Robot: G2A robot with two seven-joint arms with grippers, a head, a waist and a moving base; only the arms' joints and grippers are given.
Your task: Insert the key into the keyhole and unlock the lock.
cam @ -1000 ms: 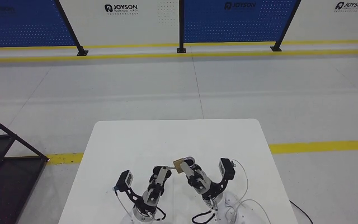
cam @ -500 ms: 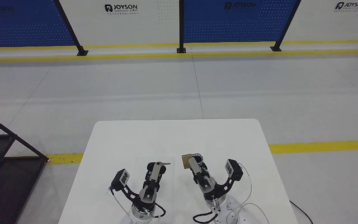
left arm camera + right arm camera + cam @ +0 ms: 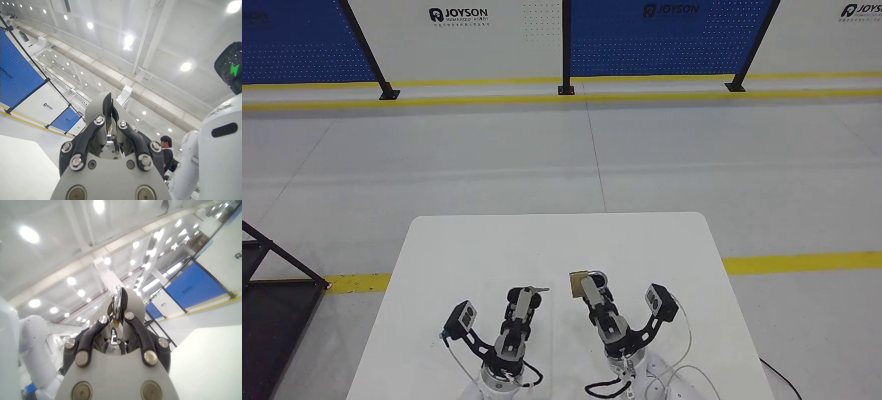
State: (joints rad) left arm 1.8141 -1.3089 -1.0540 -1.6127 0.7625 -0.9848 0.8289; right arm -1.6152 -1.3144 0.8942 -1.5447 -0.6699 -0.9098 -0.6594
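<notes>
Your two arms have pulled apart. A second ago the key (image 3: 536,291) and the lock (image 3: 579,280) met over the near middle of the surface (image 3: 542,240), touching or all but. Half a second ago they were already separated, and since then almost nothing has shifted.

Now your left end effector (image 3: 526,297) is clenched on the key, whose small grey blade sticks out past the fingertips toward the other arm. Your right end effector (image 3: 584,285) is clenched on the lock; its wrist view shows the brass body low between the pads and the silver shackle edge-on above it. Key and lock hang near each other but apart, both above the surface close to its near edge.

I read this as the key being out of the keyhole, so the insertion is yet to be made, or must be made again. Whether the shackle has sprung is too small to tell. You will likely need to line the blade up with the keyhole before you close the gap.

Between the two there is only open air. Cables (image 3: 689,337) trail beside the right arm toward the near right corner, off the path. A black rack (image 3: 277,268) stands on the floor past the left edge, and barrier panels (image 3: 662,35) stand well beyond the far edge
</notes>
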